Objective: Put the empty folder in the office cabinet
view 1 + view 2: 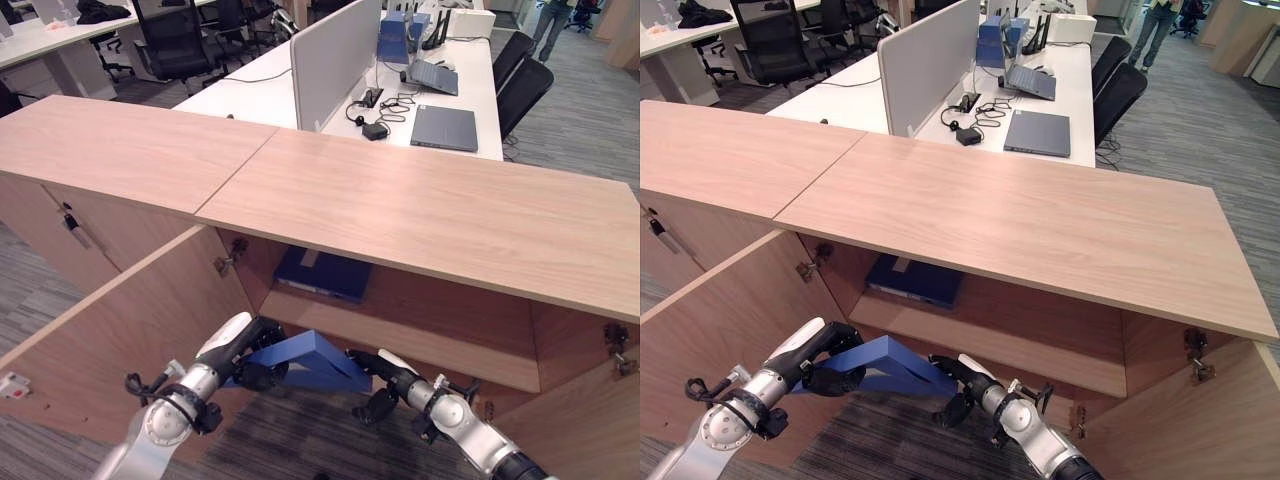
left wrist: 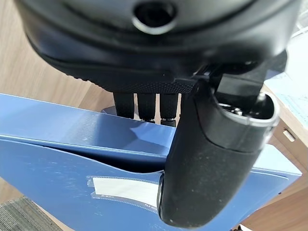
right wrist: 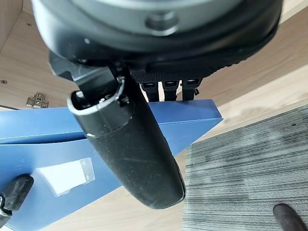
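One dark hand holds the flat blue plastic folder (image 1: 310, 362) low at the near opening of the light wooden office cabinet (image 1: 420, 215), the left hand (image 1: 250, 350) pinching its left end and the right hand (image 1: 385, 368) open at its right end.

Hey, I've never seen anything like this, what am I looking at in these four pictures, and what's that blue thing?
A two-armed humanoid robot stands at an open office cabinet. Two pictures come from its head, looking down; two from cameras on its wrists. Its left hand grips a blue folder, with the right hand open at the other side, in front of the lower opening. Another blue folder lies on the shelf inside. Behind the cabinet, a desk carries a closed laptop.
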Controlling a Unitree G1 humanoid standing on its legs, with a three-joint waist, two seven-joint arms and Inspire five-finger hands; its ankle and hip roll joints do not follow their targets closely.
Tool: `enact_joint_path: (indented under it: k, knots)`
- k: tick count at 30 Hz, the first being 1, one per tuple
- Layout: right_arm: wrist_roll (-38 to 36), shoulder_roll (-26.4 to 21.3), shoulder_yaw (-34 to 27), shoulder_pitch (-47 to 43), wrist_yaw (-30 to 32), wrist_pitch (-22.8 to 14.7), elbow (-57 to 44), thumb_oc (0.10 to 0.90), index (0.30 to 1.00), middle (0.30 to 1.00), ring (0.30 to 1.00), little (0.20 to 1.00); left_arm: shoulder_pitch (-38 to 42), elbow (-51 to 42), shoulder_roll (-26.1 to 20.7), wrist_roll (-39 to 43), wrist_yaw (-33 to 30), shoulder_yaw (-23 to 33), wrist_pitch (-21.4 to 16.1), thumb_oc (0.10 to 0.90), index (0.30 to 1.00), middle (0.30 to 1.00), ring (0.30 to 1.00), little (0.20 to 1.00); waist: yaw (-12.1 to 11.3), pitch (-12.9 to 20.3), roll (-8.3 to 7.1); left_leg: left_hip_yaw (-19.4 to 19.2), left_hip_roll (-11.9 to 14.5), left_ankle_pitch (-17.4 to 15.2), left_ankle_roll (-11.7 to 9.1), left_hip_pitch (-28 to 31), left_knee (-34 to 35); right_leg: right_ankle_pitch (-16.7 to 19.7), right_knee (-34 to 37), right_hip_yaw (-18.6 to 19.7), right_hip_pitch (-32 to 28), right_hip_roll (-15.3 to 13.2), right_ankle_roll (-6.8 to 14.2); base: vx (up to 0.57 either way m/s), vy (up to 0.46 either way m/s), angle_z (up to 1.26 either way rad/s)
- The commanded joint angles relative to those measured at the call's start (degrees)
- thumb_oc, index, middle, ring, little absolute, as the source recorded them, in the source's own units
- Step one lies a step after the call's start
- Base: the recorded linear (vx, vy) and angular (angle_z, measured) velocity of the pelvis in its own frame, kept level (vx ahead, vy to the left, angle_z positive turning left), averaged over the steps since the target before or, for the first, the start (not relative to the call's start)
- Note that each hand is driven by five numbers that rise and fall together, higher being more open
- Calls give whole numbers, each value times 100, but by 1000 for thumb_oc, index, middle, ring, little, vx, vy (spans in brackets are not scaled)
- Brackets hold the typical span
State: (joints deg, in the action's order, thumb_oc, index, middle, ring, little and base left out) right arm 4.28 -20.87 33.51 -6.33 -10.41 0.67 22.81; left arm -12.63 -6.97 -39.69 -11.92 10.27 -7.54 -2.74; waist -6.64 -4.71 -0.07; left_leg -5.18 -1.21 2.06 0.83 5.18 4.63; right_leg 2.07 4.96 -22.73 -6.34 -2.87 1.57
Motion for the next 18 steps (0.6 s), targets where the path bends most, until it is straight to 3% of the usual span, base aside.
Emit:
enact_joint_path:
  k: [1,4,8,9,10,13,18]
  knots:
    - [-134,234,323,-743,-4,-500,-499,800,900,900,900,900,1179,-737,-142,118,-430,-121,-666,400,300,300,300,300,69,186,-195,-150,125,-322,-205,-29,37,-184,4,97,-206,-232,399,0,0,0]
    - [-101,210,332,-760,9,-518,-548,800,900,900,900,900,1296,-841,-150,377,-293,-314,-717,400,300,300,300,300,102,188,-187,-158,125,-324,-202,-16,37,-181,4,105,-211,-234,401,0,0,0]
    - [-85,128,384,-850,20,-565,-542,800,900,900,900,900,1636,-1086,-261,1729,147,-943,-740,400,300,300,300,300,188,212,-153,-181,123,-327,-198,-4,37,-167,4,114,-203,-234,409,0,0,0]
    - [-87,130,377,-854,23,-570,-533,800,900,900,900,900,1652,-1082,-270,1754,154,-950,-738,400,300,300,300,300,180,210,-155,-181,124,-328,-198,-4,37,-166,4,114,-202,-233,409,0,0,0]
    - [-176,241,494,-950,53,-583,-296,800,900,900,900,900,1847,-1279,-287,2586,271,-1228,-769,400,300,300,300,300,208,220,-150,-179,130,-326,-200,-7,37,-162,4,113,-203,-232,410,4,-18,-4]
    - [-72,489,801,-1239,154,-669,138,800,900,900,900,900,2268,-1673,-416,3829,505,-1824,-708,400,300,300,300,300,217,224,-150,-188,138,-327,-208,9,37,-166,4,139,-215,-211,413,-1,-28,-7]
    - [77,616,984,-1580,301,-713,331,800,900,900,900,900,2589,-1566,-325,4592,587,-2476,-565,400,300,300,300,300,228,229,-152,-197,148,-324,-209,30,37,-166,4,143,-233,-194,416,-1,-7,-1]
